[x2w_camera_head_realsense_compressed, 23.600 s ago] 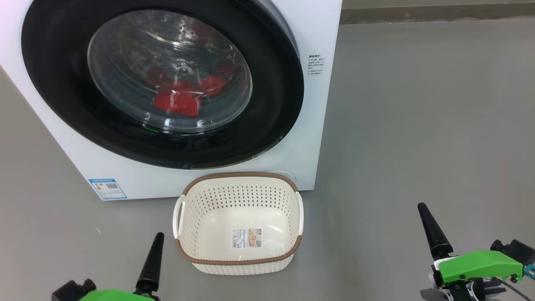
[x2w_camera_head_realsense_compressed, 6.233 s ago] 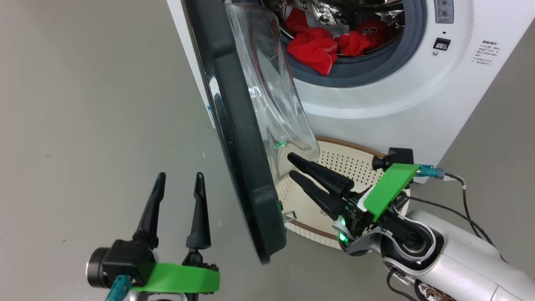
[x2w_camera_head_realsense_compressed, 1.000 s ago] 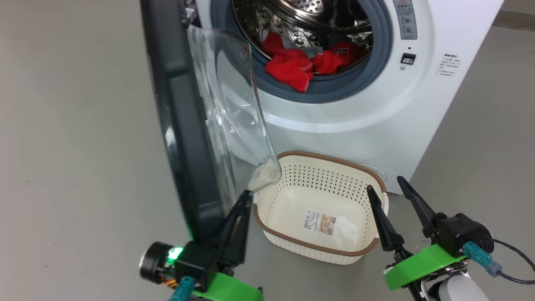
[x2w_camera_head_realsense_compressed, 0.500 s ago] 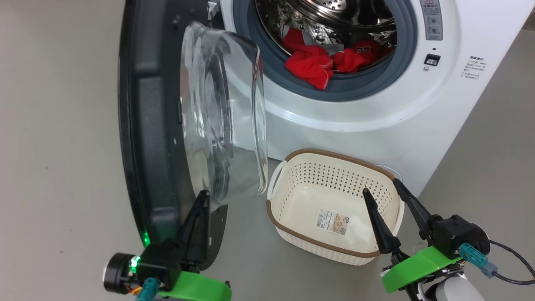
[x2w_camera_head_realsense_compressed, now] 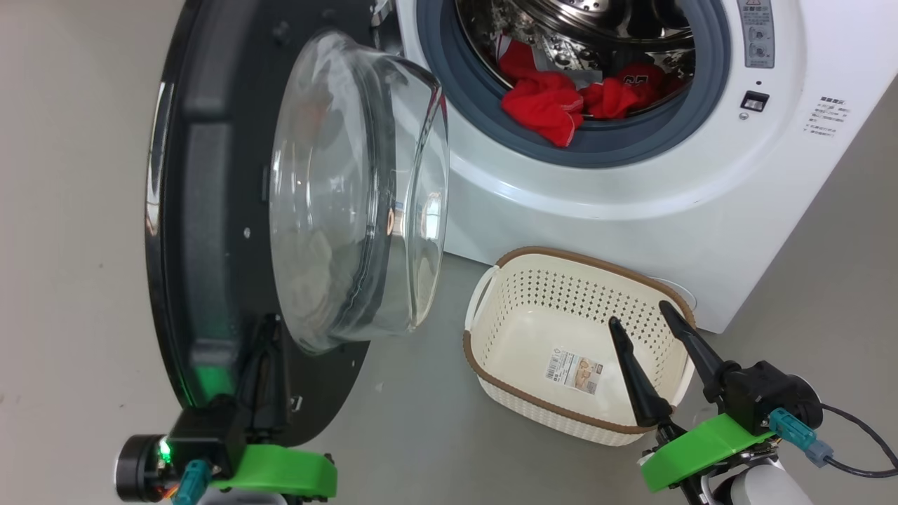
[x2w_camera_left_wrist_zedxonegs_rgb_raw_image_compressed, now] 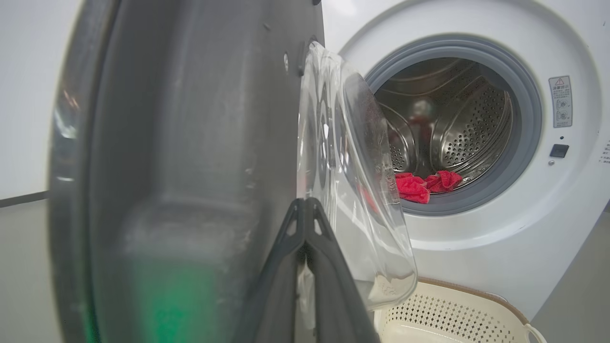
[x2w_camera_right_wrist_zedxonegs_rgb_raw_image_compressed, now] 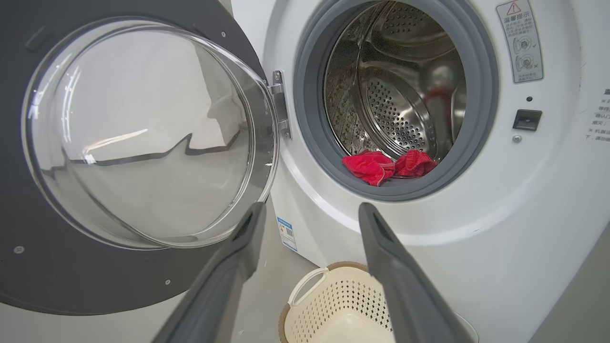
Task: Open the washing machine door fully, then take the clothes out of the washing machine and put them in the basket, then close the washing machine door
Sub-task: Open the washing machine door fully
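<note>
I had the washing machine door (x2w_camera_head_realsense_compressed: 203,210) wide open, left pincer (x2w_camera_head_realsense_compressed: 270,330) closed, right pincer (x2w_camera_head_realsense_compressed: 638,313) spread apart; clothes (x2w_camera_head_realsense_compressed: 544,105) weren't in the basket (x2w_camera_head_realsense_compressed: 547,417) yet.

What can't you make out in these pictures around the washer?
Head view: how many clothes there are; they lie bunched.
Right wrist view: the near part of the basket, cut off by the bottom edge.
Left wrist view: whether the left gripper touches the washing machine door; too close, blurred.
</note>
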